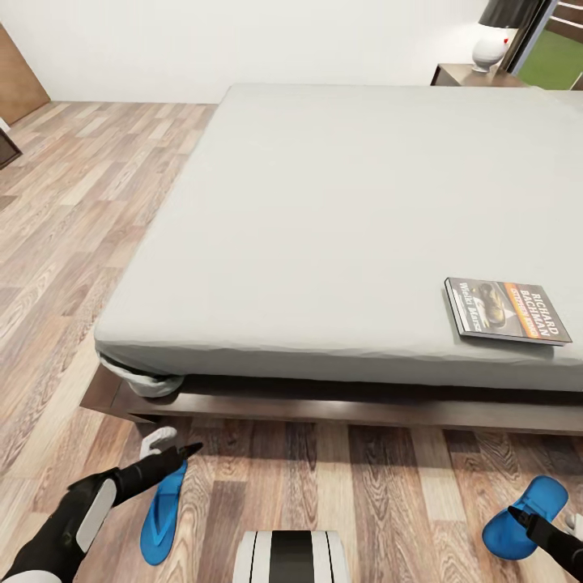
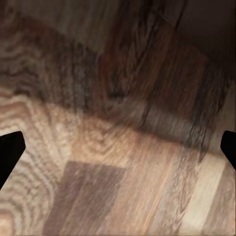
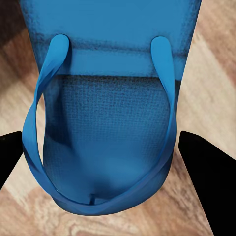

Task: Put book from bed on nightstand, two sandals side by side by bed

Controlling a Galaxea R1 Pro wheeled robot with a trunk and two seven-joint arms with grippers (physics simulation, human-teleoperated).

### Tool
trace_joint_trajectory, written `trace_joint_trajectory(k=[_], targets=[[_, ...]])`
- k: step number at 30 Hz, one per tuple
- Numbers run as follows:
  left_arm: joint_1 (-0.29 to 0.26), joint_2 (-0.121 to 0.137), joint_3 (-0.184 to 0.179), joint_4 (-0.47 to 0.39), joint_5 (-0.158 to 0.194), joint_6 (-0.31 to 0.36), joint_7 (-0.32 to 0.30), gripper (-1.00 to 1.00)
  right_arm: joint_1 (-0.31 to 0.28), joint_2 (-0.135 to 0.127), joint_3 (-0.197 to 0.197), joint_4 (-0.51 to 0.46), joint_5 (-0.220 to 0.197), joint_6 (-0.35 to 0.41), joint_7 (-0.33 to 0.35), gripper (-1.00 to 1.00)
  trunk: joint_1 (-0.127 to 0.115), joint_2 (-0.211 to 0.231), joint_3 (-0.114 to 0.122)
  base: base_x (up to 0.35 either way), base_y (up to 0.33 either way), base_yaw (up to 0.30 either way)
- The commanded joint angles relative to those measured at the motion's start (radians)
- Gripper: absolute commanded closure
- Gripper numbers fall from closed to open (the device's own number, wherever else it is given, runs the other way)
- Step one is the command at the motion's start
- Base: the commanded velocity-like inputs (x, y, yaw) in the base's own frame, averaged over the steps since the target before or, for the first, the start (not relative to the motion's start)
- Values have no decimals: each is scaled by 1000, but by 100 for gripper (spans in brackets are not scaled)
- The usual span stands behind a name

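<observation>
The book [image 1: 506,312] lies flat on the bed [image 1: 324,210], near the mattress's front right edge. One blue sandal [image 1: 160,512] lies on the floor in front of the bed's left corner. My left gripper [image 1: 176,456] hovers by its heel end, open, and in the left wrist view the left gripper [image 2: 118,152] has bare floor between its fingers. The other sandal [image 1: 530,506] is at the right, where my right gripper [image 1: 525,513] is shut across its width. Up close, the sandal [image 3: 108,98] fills the span of the right gripper [image 3: 101,147]. A nightstand [image 1: 461,75] stands behind the bed's far right.
A white lamp [image 1: 492,44] with a dark shade sits on the nightstand. Wood-plank floor [image 1: 73,210] stretches left of the bed. The bed's dark wooden base [image 1: 364,405] juts out below the mattress. A dark-framed window [image 1: 559,48] is at the far right.
</observation>
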Motion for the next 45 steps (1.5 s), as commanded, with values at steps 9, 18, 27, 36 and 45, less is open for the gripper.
trace_joint_trajectory(k=[9,18,27,36,45], targets=[[0,7,80,1,9,4,-23,-100,-1,-3,1,-2,-4,11,-18,100,0,0,-1,0,0,0],[0,8,98,1,7,3,-23,-100,-1,-2,10,-118,149,32,-392,100,0,0,-1,0,0,0],[0,6,97,1,2,3,-22,-100,-1,-3,13,-213,379,51,-382,100,0,0,-1,0,0,0],[0,6,97,1,2,3,-22,-100,-1,-3,12,-238,386,174,145,100,0,0,-1,0,0,0],[0,6,97,1,3,1,-23,-100,-1,-3,9,-233,460,208,161,100,0,0,-1,0,142,0]])
